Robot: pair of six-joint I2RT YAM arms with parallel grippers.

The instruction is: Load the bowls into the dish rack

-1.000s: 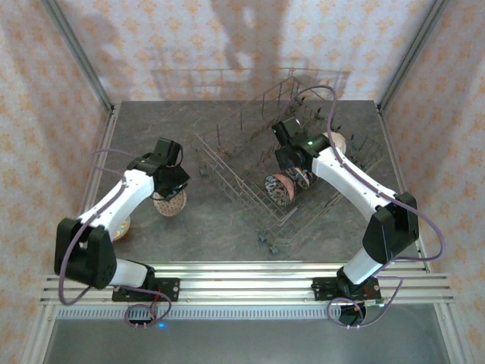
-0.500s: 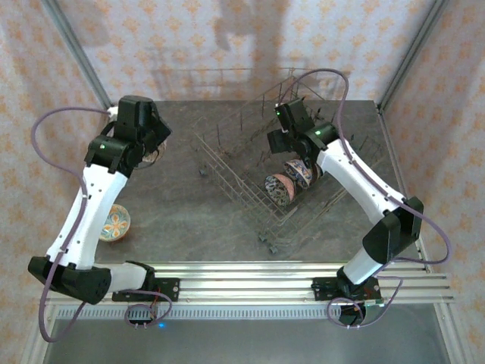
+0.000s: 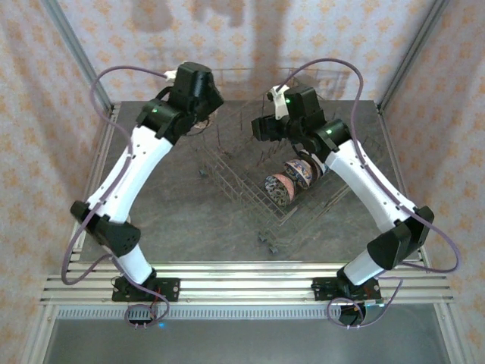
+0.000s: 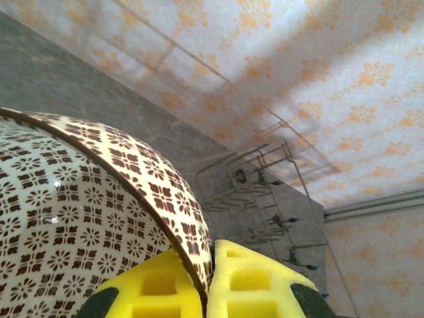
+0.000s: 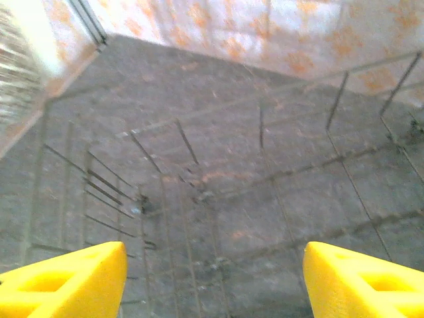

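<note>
A cream bowl with a brown flower pattern [image 4: 79, 199] is pinched by its rim between the yellow fingers of my left gripper [image 4: 211, 255], which is shut on it. In the top view the left wrist [image 3: 193, 85] is raised high by the back left corner of the dish rack [image 3: 227, 163]. Two patterned bowls [image 3: 280, 189] [image 3: 301, 173] stand on edge among the rack's tines. My right gripper [image 3: 263, 127] hangs over the rack's back part. Its yellow fingers [image 5: 73, 275] stand wide apart and open, with bare rack wires [image 5: 199, 199] below.
The grey wire rack sits turned at an angle on the dark stone table [image 3: 174, 212], with tall sides and upright tines. Patterned walls close in the back and both sides. Both arms reach over the back half of the table.
My left arm has swung up from the table's left side toward the rack's back left corner, carrying the bowl. My right gripper has drawn back from the two racked bowls, its jaws narrowing a little.
</note>
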